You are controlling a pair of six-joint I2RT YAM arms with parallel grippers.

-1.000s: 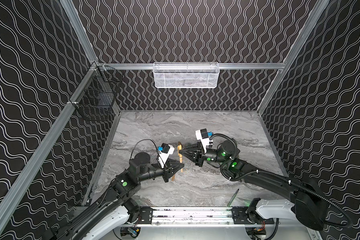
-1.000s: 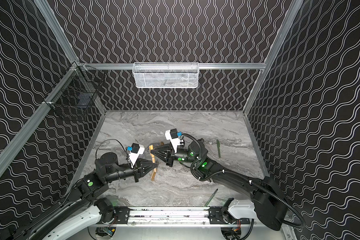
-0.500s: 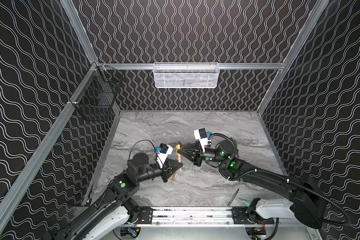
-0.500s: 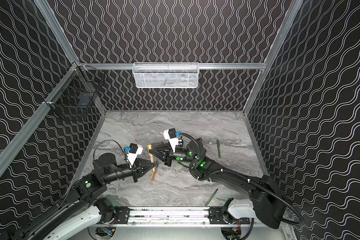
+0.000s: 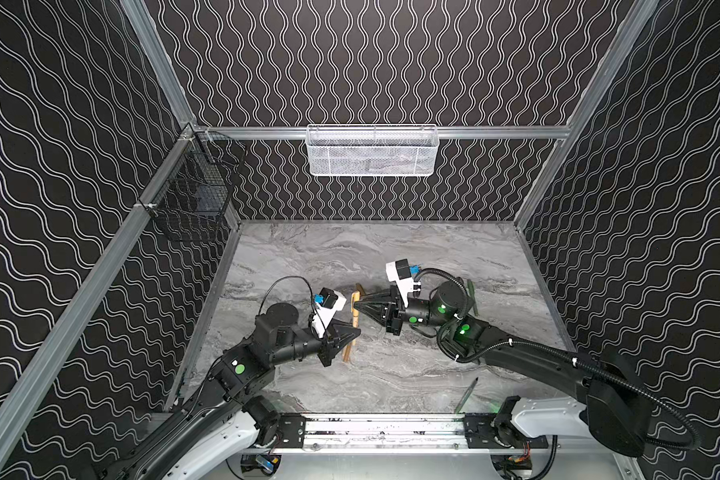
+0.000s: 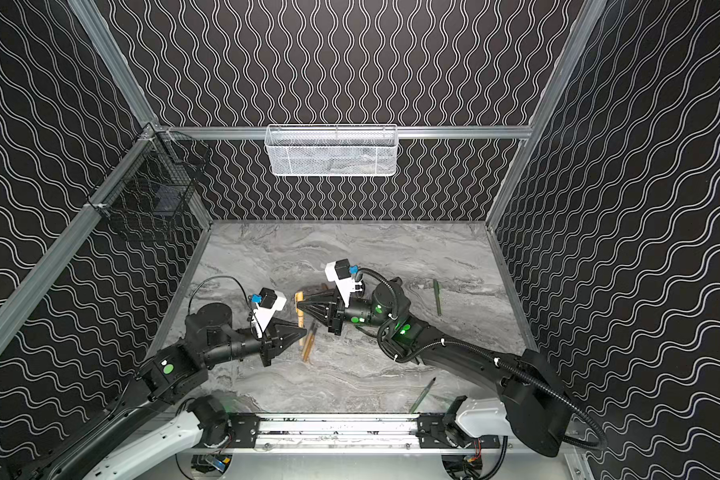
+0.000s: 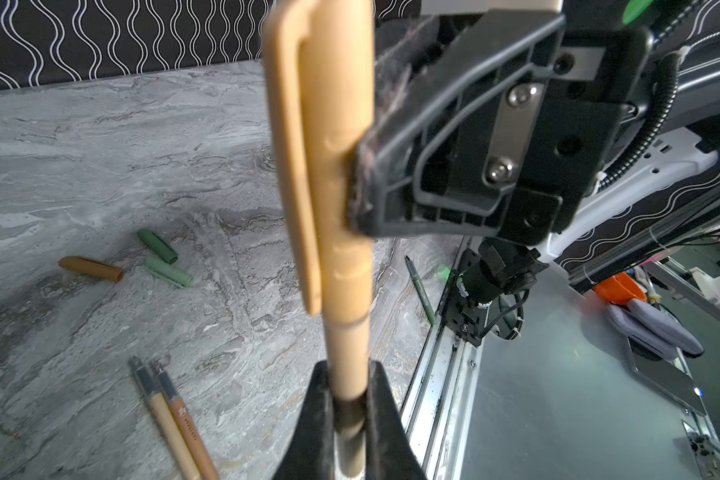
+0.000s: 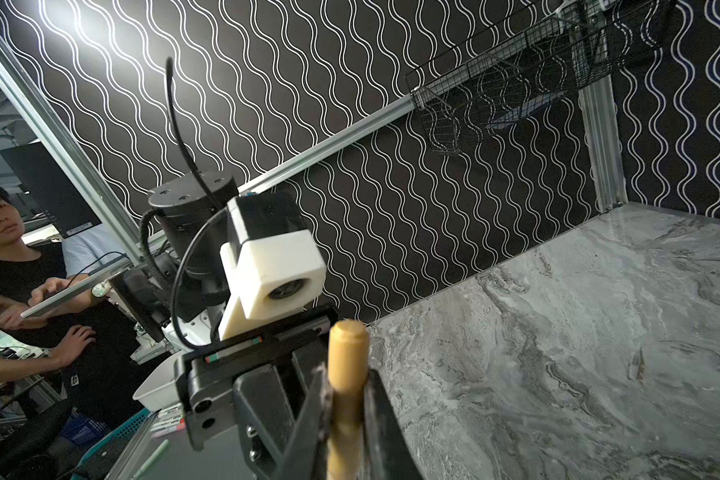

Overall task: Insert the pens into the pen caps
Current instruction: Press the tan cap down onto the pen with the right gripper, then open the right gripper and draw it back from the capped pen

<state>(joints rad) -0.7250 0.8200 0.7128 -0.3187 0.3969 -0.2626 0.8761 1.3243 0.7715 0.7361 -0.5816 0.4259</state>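
Well in front of the white basket, the left gripper clamps the tan pen and the right gripper clamps the tan cap (mostly seated, I judge), so press them together straight along one axis, without bending, until the seam closes.

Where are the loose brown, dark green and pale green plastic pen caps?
brown stubby plastic pen cap [image 7: 91, 269]: left wrist view, mid-barrel.
dark green stubby plastic pen cap [image 7: 157, 246]: left wrist view, mid-barrel.
pale green stubby plastic pen cap [image 7: 169, 272]: left wrist view, mid-barrel.
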